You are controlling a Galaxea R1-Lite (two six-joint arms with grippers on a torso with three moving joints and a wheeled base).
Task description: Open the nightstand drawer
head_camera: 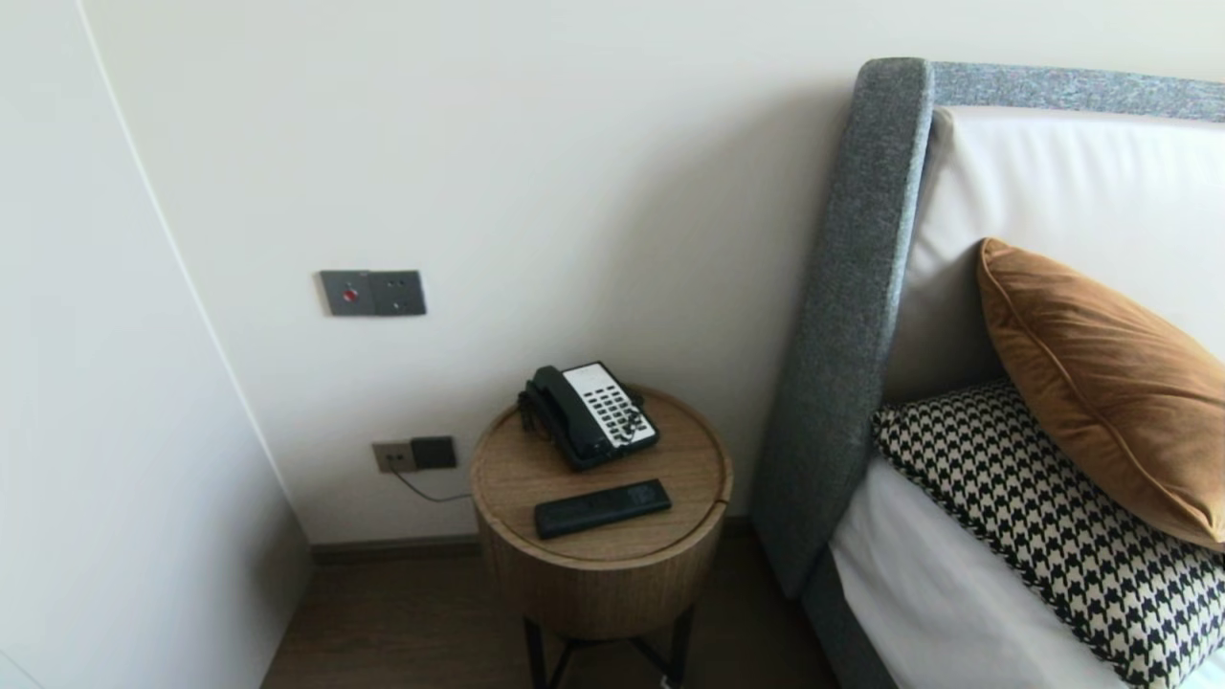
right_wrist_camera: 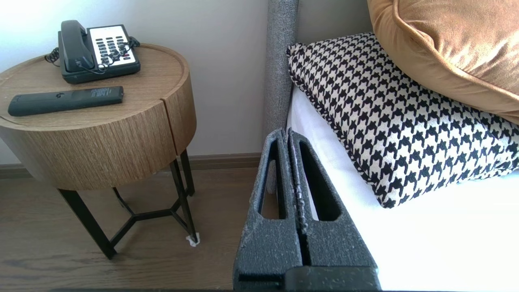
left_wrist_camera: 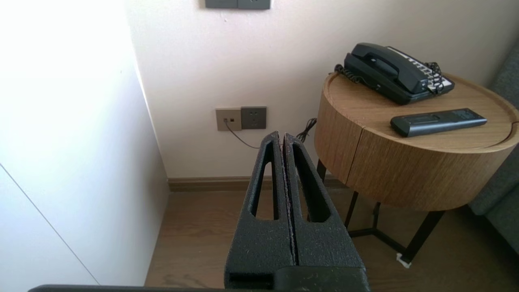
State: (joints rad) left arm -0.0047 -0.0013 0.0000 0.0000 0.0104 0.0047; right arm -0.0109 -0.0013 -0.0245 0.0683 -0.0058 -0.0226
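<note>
A round wooden side table point(head_camera: 517, 478) stands by the wall beside a bed. On it sit a black desk phone point(head_camera: 588, 413) with a white keypad and, in front of it, a black remote control point(head_camera: 602, 507). Neither arm shows in the head view. My left gripper point(left_wrist_camera: 282, 136) is shut and empty, hanging over the floor short of the table point(left_wrist_camera: 365, 162), with the phone point(left_wrist_camera: 395, 73) and remote point(left_wrist_camera: 438, 121) off to one side. My right gripper point(right_wrist_camera: 287, 133) is shut and empty too, near the bed's white sheet point(right_wrist_camera: 425, 227), apart from the table point(right_wrist_camera: 101, 142).
A grey upholstered headboard point(head_camera: 842, 325) rises right of the table. A houndstooth pillow point(head_camera: 1034, 517) and a tan cushion point(head_camera: 1110, 383) lie on the bed. Wall sockets point(head_camera: 414, 454) with a plugged cord and a switch panel point(head_camera: 372, 292) are left of the table. A white wall closes the left side.
</note>
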